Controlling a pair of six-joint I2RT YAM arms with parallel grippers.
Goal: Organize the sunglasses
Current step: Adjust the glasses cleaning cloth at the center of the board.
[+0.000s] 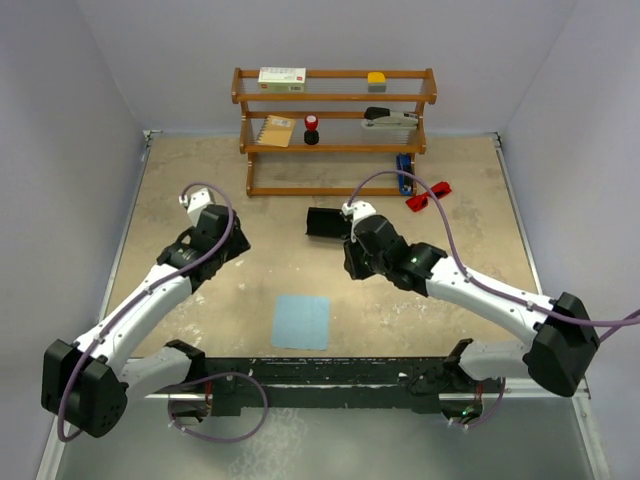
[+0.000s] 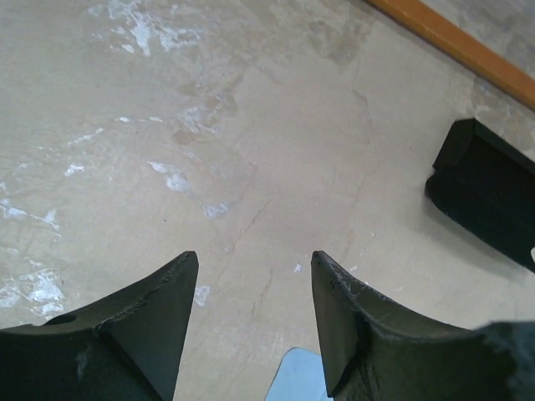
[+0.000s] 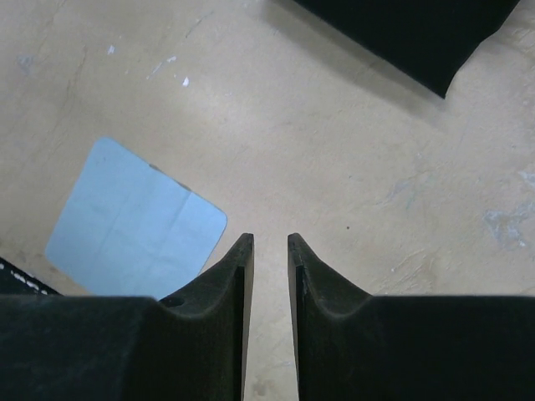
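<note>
Pale walls surround the tan bench [image 1: 200, 180]; from above, the sunglasses [image 1: 428, 195] lie upper right of centre, beside the wooden shelf [image 1: 335, 130], with a black case [image 1: 327, 223] mid-frame and a blue cloth [image 1: 302, 321] lower down. Left wrist view: left gripper [image 2: 254, 288] half open, empty, case at right. Right wrist view: right gripper [image 3: 270, 259] nearly closed, holding nothing, cloth at left.

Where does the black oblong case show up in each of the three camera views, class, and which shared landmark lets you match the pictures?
Top external: the black case lies at the centre, in front of the wooden shelf, just left of the right gripper.
Left wrist: at the right edge, on the table.
Right wrist: along the top edge, partly cut off.
Shared landmark: the light blue cloth, whose corner shows in the left wrist view and which lies at left in the right wrist view.
</note>
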